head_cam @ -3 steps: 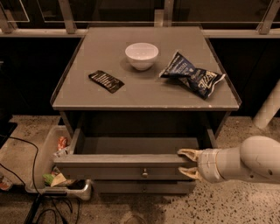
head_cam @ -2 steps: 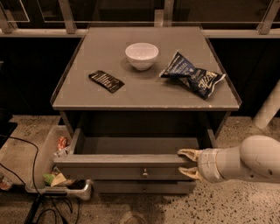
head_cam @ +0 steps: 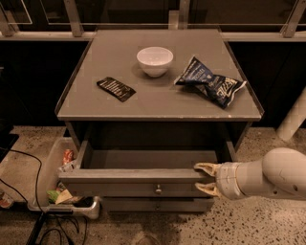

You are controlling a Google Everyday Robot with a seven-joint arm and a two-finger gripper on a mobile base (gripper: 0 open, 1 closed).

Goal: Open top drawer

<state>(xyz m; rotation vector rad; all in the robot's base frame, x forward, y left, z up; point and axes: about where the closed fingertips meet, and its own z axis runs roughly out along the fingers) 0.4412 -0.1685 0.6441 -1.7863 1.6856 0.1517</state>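
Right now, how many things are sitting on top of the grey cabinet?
3: a white bowl at the back middle, a black packet front left, a blue chip bag on the right. The claw is lower down, at the open top drawer.

light: dim, warm | shadow: deep under cabinet top (head_cam: pixel 158 103) | gripper (head_cam: pixel 206 178): soft-edged at drawer front

Speckled floor (head_cam: pixel 248 229), dark windows (head_cam: pixel 124 9)
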